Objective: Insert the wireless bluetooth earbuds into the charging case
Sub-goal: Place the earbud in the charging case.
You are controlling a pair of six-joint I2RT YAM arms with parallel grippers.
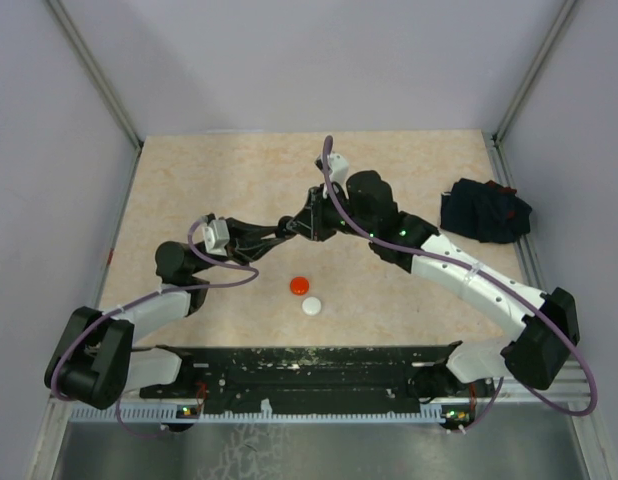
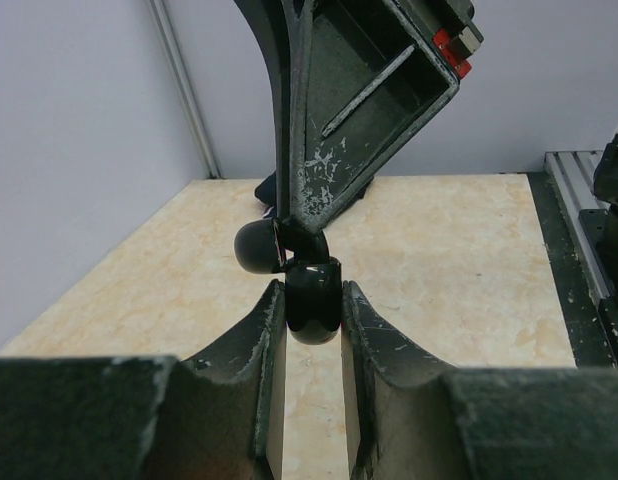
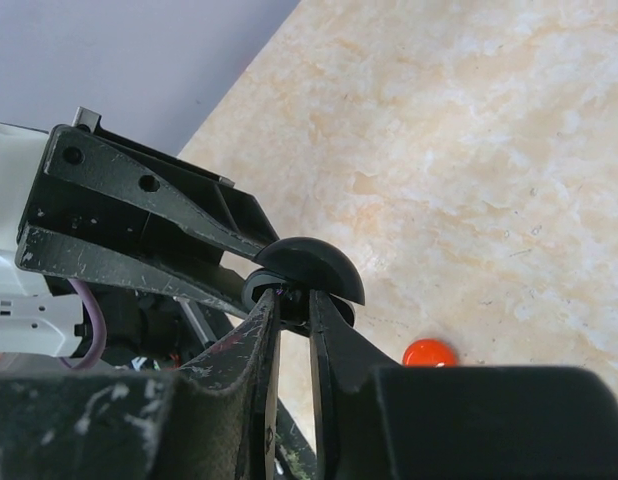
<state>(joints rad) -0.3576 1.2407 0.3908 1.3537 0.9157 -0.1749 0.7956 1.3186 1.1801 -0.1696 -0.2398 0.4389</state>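
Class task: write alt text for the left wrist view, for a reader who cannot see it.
The left gripper clamps a small glossy black charging case, its domed lid hinged open to the left. The shut right gripper reaches down from above to the case's opening, over a beige marbled tabletop.

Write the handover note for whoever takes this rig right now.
Grippers: left gripper shut on the black charging case, held off the table, lid flipped open. The right gripper is shut, tips at the case's open mouth.
Elsewhere: red disc and white disc on the table near the middle; navy cloth bundle far right.
Done: case lifted, opened.
Left: no earbuds visible in any view; check what the right tips pinch, seat it.
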